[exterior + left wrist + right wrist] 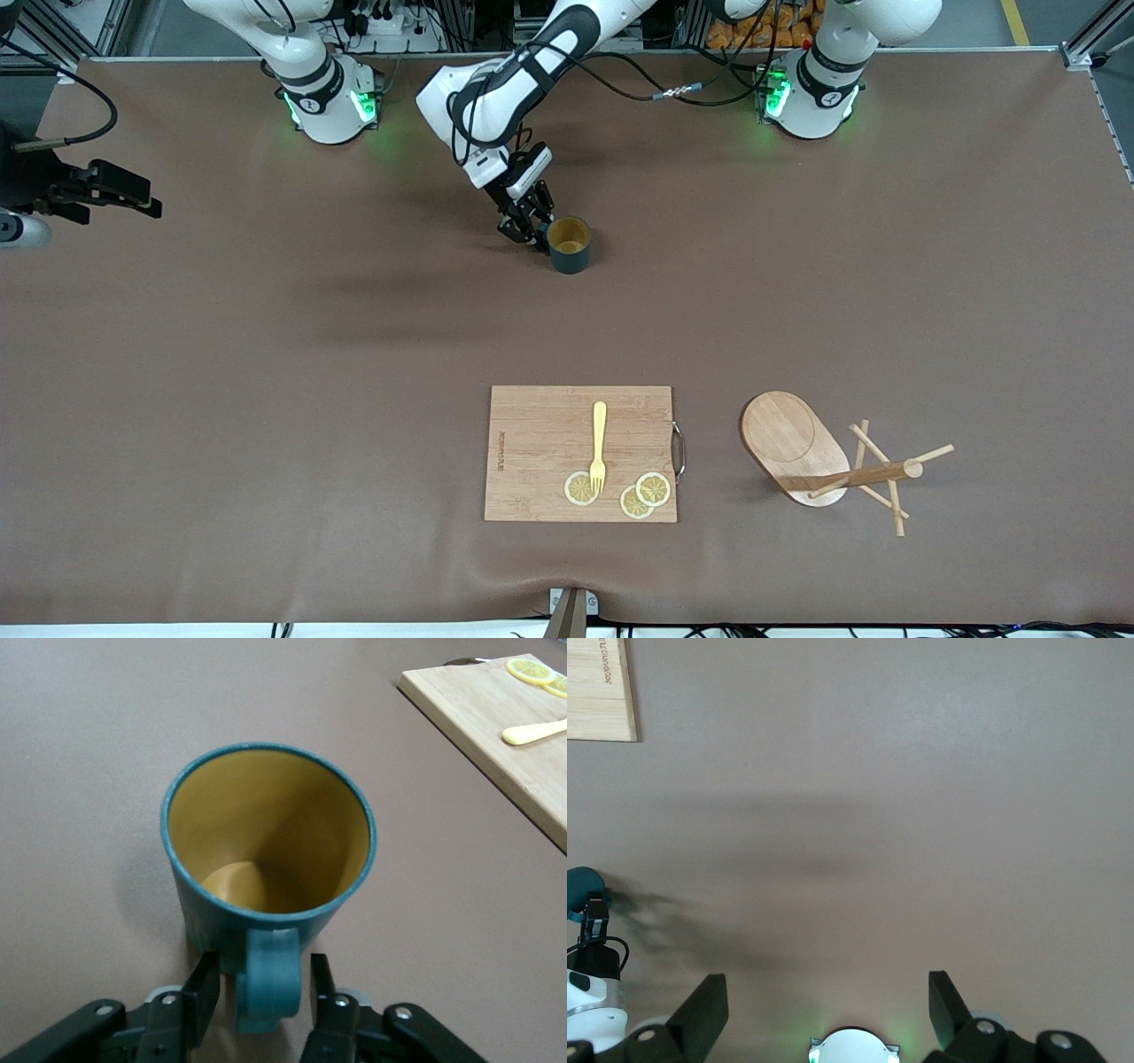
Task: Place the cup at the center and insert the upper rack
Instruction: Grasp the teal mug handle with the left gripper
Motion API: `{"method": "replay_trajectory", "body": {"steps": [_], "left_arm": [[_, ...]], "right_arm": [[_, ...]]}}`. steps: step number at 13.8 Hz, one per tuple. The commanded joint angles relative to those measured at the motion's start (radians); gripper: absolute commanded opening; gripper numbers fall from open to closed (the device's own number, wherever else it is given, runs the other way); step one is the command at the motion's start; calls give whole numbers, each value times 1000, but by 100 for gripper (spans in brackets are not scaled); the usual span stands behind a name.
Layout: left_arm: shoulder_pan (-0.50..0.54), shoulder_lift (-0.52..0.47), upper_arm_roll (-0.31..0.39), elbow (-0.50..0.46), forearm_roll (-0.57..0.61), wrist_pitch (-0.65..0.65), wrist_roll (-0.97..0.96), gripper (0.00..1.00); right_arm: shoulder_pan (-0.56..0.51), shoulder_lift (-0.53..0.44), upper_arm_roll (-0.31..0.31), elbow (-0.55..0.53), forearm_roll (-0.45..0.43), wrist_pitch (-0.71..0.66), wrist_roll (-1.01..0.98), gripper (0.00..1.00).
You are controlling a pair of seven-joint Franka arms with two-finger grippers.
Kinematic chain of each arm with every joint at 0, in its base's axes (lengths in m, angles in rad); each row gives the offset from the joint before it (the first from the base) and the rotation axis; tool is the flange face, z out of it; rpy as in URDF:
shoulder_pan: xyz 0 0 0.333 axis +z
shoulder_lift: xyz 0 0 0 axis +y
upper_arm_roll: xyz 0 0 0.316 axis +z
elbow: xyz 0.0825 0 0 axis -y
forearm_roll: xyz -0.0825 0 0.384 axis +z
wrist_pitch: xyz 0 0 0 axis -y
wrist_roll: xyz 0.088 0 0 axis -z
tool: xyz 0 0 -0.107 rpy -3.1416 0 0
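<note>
The dark teal cup (569, 245) with a mustard-yellow inside stands upright on the table, nearer the robots' bases than the cutting board. My left gripper (530, 232) is down at the table beside it. In the left wrist view the open jaws of the left gripper (263, 992) straddle the loop handle of the cup (266, 850), with a gap on each side. The wooden mug tree (797, 443) stands upright near the front edge, toward the left arm's end. My right gripper (824, 1010) is open and empty, waiting high over the right arm's end.
A rectangular wooden cutting board (532, 443) lies near the front edge, beside the mug tree. It carries a yellow fork (599, 443) and three lemon slices (653, 488). The board's corner shows in the right wrist view (598, 687). Brown mat covers the table.
</note>
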Motion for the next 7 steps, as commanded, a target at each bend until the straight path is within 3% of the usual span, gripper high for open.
{"method": "replay_trajectory", "body": {"steps": [1, 4, 7], "left_arm": [[4, 19, 6, 29, -16, 13, -7, 37], [29, 10, 3, 30, -62, 16, -5, 15], [33, 3, 0, 30, -71, 16, -1, 7]], "right_arm": [[-5, -12, 3, -5, 18, 3, 1, 100], [-5, -12, 3, -4, 18, 3, 1, 100], [-5, -12, 3, -4, 18, 3, 1, 100]]}}
